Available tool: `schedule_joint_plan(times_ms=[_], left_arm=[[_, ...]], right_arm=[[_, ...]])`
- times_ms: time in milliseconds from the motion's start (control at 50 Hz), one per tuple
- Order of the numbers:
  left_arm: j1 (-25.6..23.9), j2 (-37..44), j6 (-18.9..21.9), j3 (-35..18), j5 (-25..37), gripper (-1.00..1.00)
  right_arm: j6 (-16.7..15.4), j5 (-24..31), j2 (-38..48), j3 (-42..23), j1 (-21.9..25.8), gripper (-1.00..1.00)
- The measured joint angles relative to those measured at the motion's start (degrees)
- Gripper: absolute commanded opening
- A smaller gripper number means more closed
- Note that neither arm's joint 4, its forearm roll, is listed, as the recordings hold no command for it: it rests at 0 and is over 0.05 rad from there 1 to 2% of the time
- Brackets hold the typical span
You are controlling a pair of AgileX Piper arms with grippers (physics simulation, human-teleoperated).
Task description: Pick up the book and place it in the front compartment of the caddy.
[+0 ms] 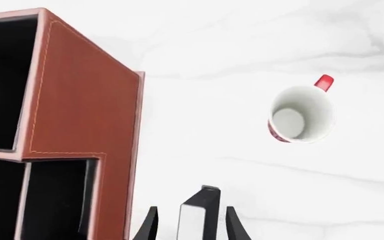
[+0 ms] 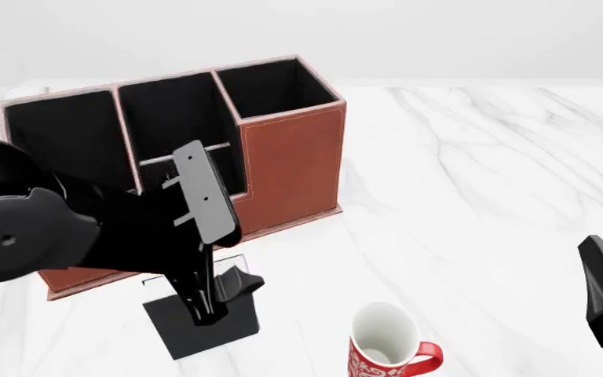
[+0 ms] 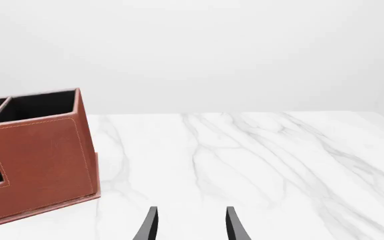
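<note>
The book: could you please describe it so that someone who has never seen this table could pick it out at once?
Start at the reddish-brown caddy on the white marble table. On its near side the left hand has its open fingers around the book. It is thin, flat and black with a white page edge, unlike the round red-and-white mug beside it.

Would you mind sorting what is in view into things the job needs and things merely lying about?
Needed for the job:
- book, between the left gripper's open fingers
- caddy

Just lying about:
- red-and-white mug
- right gripper, open and holding nothing
</note>
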Motion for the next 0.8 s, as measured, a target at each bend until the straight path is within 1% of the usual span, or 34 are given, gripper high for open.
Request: schedule_joint_plan(times_ms=[800], left_arm=[[1.1,4.1,-1.0,2.5,-3.2,1.0]], right_arm=[[0.0,0.0,0.0,0.0,0.0,1.0]])
